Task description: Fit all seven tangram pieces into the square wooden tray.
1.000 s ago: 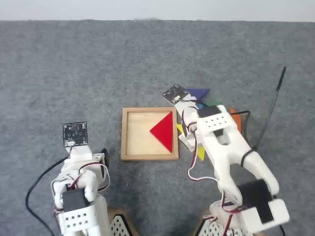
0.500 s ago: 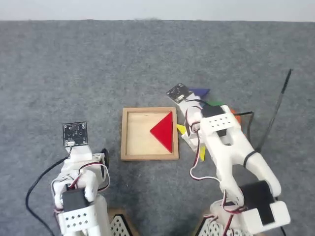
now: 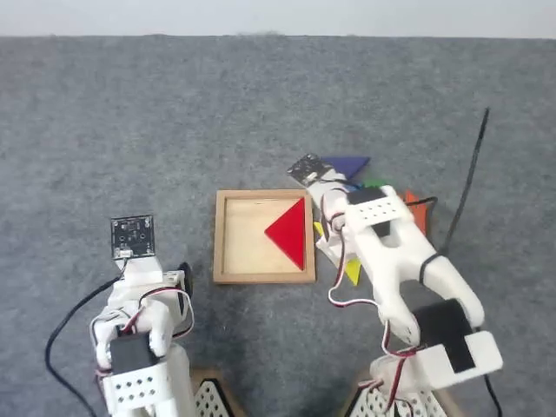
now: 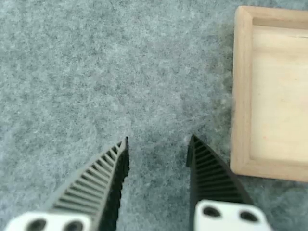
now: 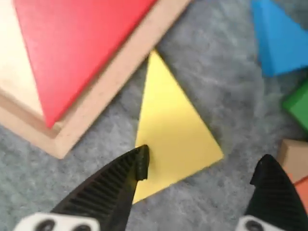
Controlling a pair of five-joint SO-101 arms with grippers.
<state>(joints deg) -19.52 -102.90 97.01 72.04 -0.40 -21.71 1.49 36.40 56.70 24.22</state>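
In the high view, much of the loose cluster was hidden beneath the right arm (image 3: 408, 261). Only parts of a yellow triangle (image 3: 353, 272), a dark blue triangle (image 3: 347, 165), a green piece (image 3: 375, 183) and an orange piece (image 3: 418, 213) could be made out, so seven pieces could not be counted. The desk (image 3: 130, 113) was covered in grey felt, with a pale strip of wall (image 3: 261, 17) seen beyond its far edge.

One square wooden tray (image 3: 221, 239) was set near the middle of the desk. One red triangle (image 3: 291, 233) was laid inside it, against the side nearest the cluster.

The left fingers (image 4: 103, 185) were parted and held nothing, over bare felt just beside the tray. The right fingers (image 5: 110, 190) were spread wide, also holding nothing, either side of the yellow triangle, whose tip was touching the tray's outer rim.
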